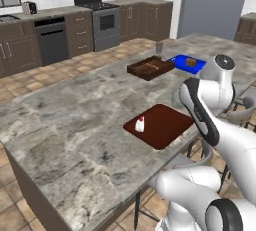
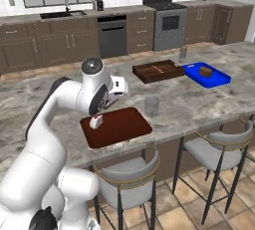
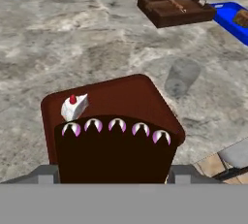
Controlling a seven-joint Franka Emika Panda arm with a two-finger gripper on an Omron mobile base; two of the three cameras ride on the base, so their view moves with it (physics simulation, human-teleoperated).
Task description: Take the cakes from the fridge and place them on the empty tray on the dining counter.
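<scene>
Chocolate cake (image 3: 114, 150) gripped between the gripper's (image 3: 114, 172) fingers, above the tray (image 3: 140, 104).
White cake (image 3: 73, 107) sits on the tray's corner, on the counter (image 3: 72, 48); a glass (image 3: 181, 77) stands just beside.

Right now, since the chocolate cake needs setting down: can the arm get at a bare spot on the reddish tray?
Probably yes. The tool, gripping the chocolate cake, hangs over the tray; the white cake sits near one edge, the glass stands clear of it.
</scene>
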